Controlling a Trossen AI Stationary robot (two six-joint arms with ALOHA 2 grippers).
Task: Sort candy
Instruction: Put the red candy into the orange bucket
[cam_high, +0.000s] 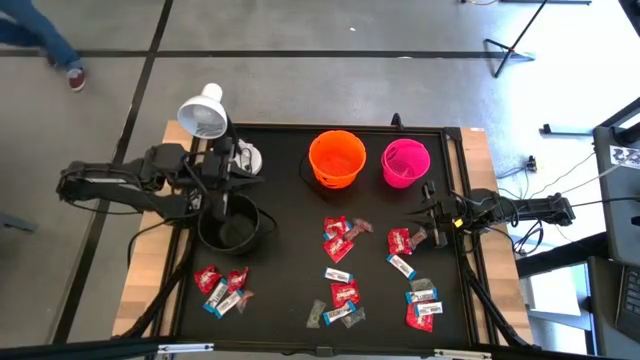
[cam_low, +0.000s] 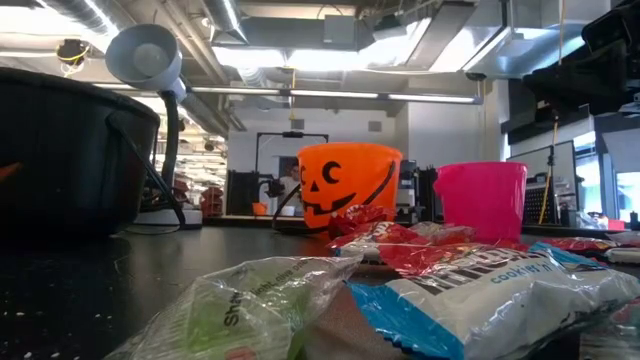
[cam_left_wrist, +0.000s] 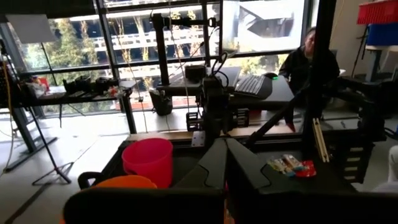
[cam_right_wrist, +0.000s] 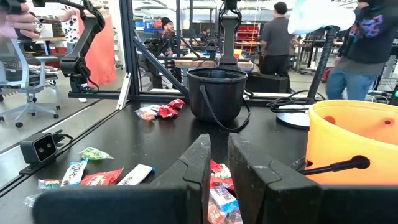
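No candy (cam_high: 338, 240) is seen held: the left gripper (cam_high: 222, 203), fingers shut, hangs over the black bucket (cam_high: 232, 228); the right gripper (cam_high: 428, 222), fingers nearly closed and apparently empty, must next be lowered onto a sweet.

Robotics lab or workshop with a large open floor
Exposed ceiling ducts (cam_low: 330, 30) upper centre, another robot arm (cam_right_wrist: 84, 37) upper left, people (cam_right_wrist: 277, 34) at cluttered workbenches (cam_left_wrist: 68, 93), tall windows (cam_left_wrist: 155, 37) behind

A white desk lamp (cam_high: 205, 113) stands beside the black bucket (cam_high: 229, 226), orange bucket (cam_high: 336, 158) and pink bucket (cam_high: 405, 163).
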